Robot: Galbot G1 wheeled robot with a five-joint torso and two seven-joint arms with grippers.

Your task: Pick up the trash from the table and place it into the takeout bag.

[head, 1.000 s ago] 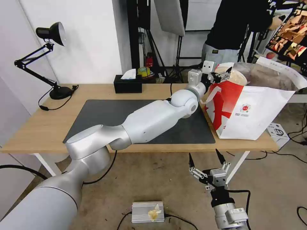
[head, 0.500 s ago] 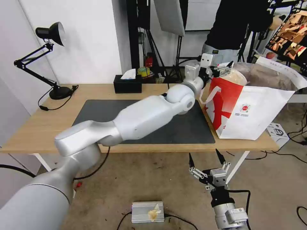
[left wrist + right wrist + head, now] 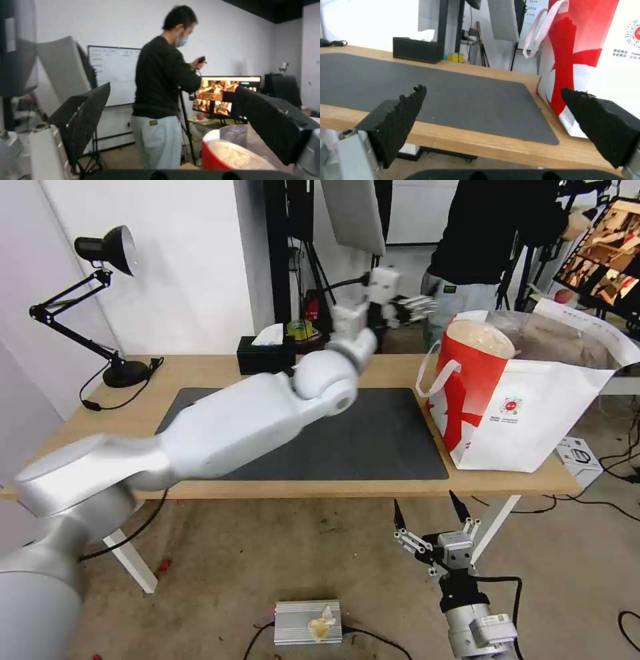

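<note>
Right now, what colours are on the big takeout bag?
White and red, with white loop handles; the takeout bag shows best in the head view.

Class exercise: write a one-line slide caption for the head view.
Left hand open in the air beside the takeout bag; right hand open in front of the table.

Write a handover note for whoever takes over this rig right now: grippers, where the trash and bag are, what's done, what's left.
Left gripper: open and empty, raised above the table's far edge, left of the bag's mouth.
Right gripper: open, empty, parked low in front of the long light-wood table.
Big white-and-red insulated takeout bag: upright at the table's right end, mouth open; a beige paper bowl sits in its top.
Done: no trash lies on the large dark grey mat or on the wood around it.
Left: nothing visible to pick. Leave the black tissue box; the other bag contents cannot be seen.
</note>
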